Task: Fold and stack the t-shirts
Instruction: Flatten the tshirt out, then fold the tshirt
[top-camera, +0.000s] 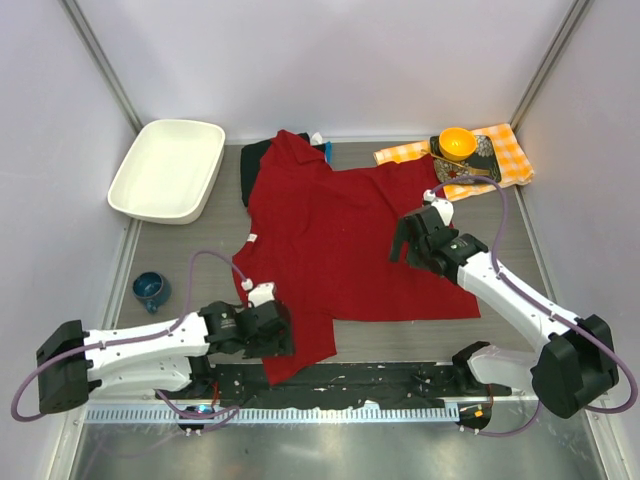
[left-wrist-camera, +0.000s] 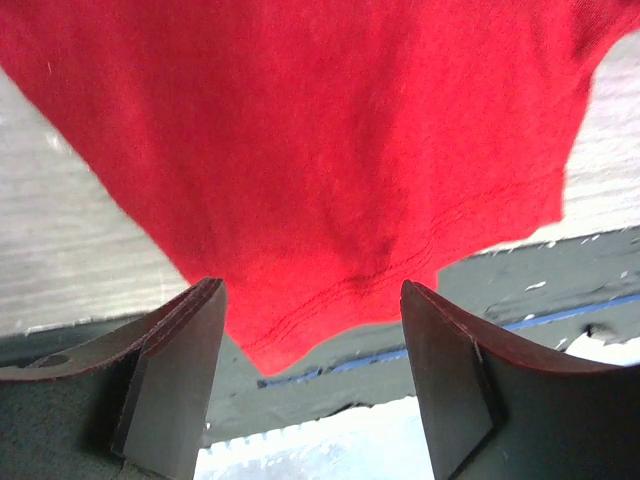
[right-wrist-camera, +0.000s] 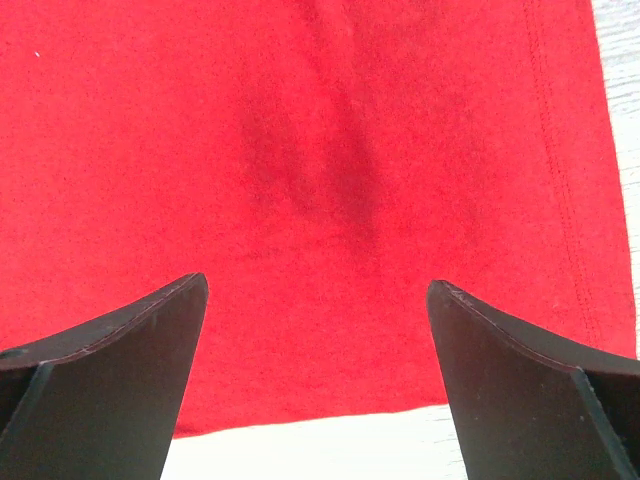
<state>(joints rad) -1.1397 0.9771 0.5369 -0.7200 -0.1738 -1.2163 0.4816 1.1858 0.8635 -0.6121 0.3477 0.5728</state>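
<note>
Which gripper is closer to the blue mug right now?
Left. The left gripper is at the near corner of the red t-shirt, just right of the blue mug; the right gripper is across the shirt, farther right.

A t-shirt (top-camera: 340, 240) is spread mid-frame; a dish (top-camera: 165, 170) is seen upper left, a mug (top-camera: 151, 290) below it, a bowl (top-camera: 457, 143) set on a cloth (top-camera: 505, 150) upper right.

white dish (top-camera: 166, 170) far-left | blue mug (top-camera: 151, 291) left edge | orange bowl (top-camera: 457, 143), checked cloth (top-camera: 510, 150) far-right

light: bright, even | shadows: soft | wrist views: slightly blurred
</note>
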